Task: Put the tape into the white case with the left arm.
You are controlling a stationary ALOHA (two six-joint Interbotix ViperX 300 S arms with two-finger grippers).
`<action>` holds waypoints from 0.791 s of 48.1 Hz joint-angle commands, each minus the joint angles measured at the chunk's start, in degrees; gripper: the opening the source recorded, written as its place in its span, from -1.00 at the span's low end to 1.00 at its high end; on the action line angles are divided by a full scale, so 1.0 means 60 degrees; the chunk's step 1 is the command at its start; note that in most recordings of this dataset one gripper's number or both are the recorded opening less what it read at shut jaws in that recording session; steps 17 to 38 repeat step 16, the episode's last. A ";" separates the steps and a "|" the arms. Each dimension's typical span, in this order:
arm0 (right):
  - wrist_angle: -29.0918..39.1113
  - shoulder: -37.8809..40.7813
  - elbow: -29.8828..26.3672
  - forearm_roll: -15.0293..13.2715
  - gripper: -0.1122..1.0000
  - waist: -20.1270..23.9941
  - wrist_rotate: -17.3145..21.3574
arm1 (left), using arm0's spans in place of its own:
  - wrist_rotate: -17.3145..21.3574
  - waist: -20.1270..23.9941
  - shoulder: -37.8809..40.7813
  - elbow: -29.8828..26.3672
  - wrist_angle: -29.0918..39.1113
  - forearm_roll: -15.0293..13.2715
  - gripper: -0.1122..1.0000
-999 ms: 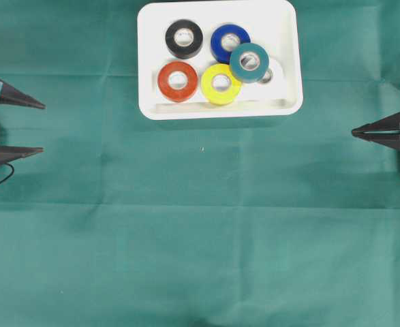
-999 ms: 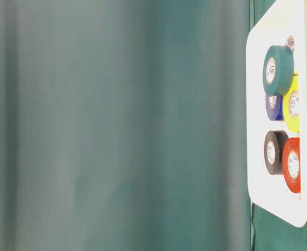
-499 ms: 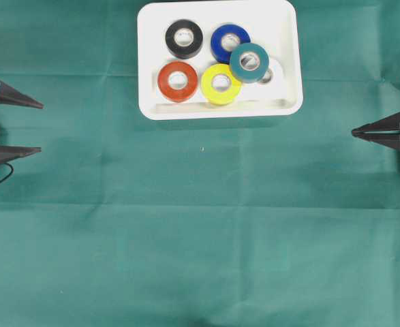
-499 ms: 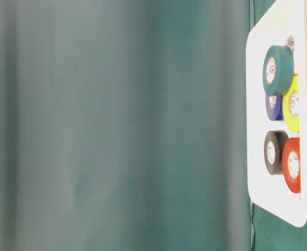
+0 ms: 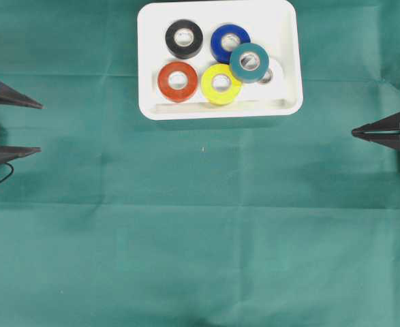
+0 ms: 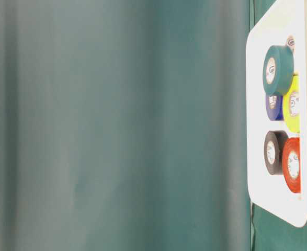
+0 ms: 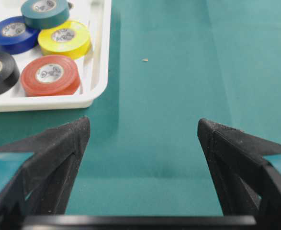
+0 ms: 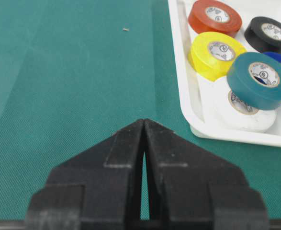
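The white case (image 5: pixel 288 105) lies at the top middle and holds several tape rolls: black (image 5: pixel 184 38), blue (image 5: pixel 228 42), red (image 5: pixel 178 81), yellow (image 5: pixel 221 84), and a teal roll (image 5: pixel 249 62) perched on a mostly hidden white roll (image 5: pixel 270 75). My left gripper (image 5: pixel 40 127), marked with teal bands, is at the left edge, far from the case. It is open, and nothing lies between its fingers (image 7: pixel 143 123). At the right edge my right gripper (image 5: pixel 354 132) is shut and empty (image 8: pixel 144 120). No tape lies outside the case.
Green cloth (image 5: pixel 200 238) covers the whole table. A tiny pale speck (image 5: pixel 202 148) lies below the case. A thin black cable (image 5: pixel 2 178) loops by the left arm. In the table-level view the case (image 6: pixel 255 104) fills the right edge.
The left gripper's tips have drawn back slightly toward the left edge. The rolls, the case and the right gripper have not moved.
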 commanded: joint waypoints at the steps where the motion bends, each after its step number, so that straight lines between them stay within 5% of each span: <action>1: -0.0103 0.0059 -0.0103 0.0000 -0.97 -0.0029 0.0000 | -0.0015 -0.0015 0.0073 -0.0044 -0.0308 0.0000 0.96; 38: -0.0103 0.0059 -0.0103 0.0015 -0.97 -0.0029 0.0000 | -0.0044 -0.0015 0.0073 0.0293 -0.0850 0.0000 0.96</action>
